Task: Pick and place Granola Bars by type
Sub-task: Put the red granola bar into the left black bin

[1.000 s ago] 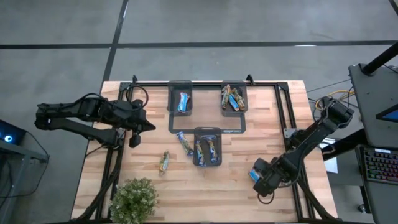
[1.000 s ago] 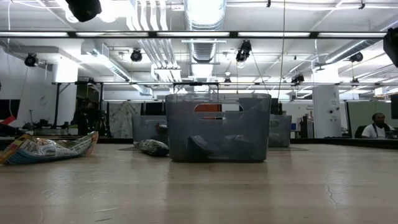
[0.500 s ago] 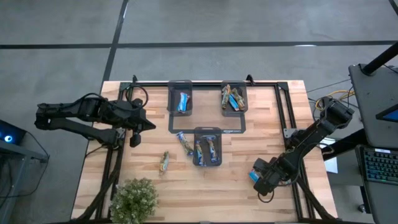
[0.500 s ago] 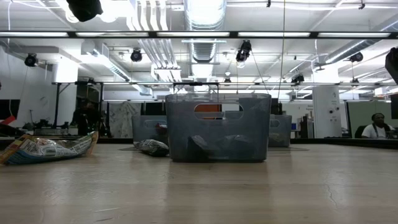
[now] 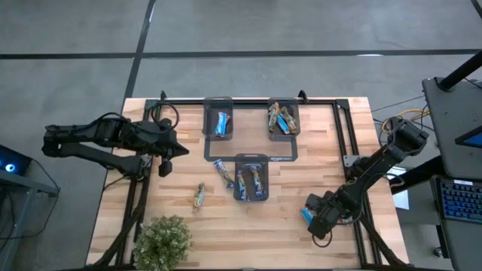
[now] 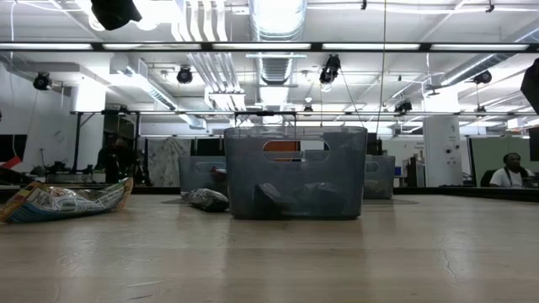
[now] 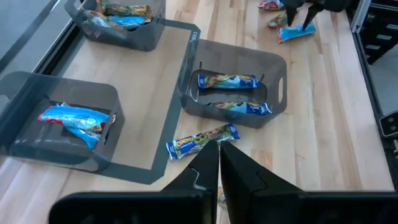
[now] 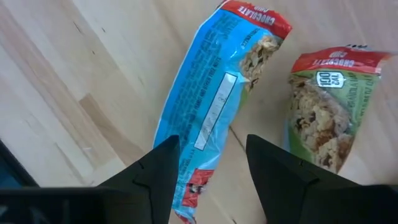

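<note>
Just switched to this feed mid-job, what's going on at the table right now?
Granola bars are being sorted into three grey trays. The right gripper hangs open over a blue-wrapped bar near the table's right edge, its fingers either side of it, a green-wrapped bar alongside. The left gripper is shut and holds nothing, left of the trays.

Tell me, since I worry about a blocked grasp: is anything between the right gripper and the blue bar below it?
Nothing visible. The right gripper has its fingers open on either side of the blue bar, which lies flat on the bare table. A green bar lies beside it, apart.
</note>
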### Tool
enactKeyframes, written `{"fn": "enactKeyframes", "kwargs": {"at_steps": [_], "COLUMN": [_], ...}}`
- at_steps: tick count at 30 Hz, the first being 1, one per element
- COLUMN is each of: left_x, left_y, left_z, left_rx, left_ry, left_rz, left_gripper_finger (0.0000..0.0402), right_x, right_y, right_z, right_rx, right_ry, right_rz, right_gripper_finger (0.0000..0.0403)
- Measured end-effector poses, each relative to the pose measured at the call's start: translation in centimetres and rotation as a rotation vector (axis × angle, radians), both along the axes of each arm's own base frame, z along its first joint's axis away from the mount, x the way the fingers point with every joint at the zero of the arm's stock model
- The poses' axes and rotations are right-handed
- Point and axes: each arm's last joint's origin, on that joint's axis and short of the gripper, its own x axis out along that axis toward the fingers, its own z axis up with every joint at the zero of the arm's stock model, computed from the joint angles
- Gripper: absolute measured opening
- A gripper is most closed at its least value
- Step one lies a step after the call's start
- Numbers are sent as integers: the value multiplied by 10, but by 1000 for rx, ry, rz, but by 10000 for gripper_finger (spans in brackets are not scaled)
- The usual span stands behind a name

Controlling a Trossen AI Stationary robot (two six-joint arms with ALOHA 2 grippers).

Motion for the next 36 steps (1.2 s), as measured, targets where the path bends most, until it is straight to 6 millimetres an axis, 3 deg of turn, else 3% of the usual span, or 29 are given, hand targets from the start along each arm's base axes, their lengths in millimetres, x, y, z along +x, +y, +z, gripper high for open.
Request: {"fn": "enactKeyframes", "kwargs": {"at_steps": [11, 21, 28, 36], "left_x": [0, 0, 0, 0], "left_y": [0, 0, 0, 0], "left_z": [0, 0, 0, 0], "left_rx": [-3, -15, -15, 16], "left_ry": [-1, -1, -1, 2], "left_rz": [2, 12, 12, -13], "left_gripper_finger": [0, 0, 0, 0], "right_x": [3, 4, 4, 5], "right_y": [3, 4, 2, 3], "right_z": [1, 1, -2, -3], "right_rx": [39, 59, 65, 92], "right_ry": [-31, -33, -31, -39], "right_rz": [-5, -42, -198, -272], "right_gripper_finger": [182, 246, 270, 265]}}
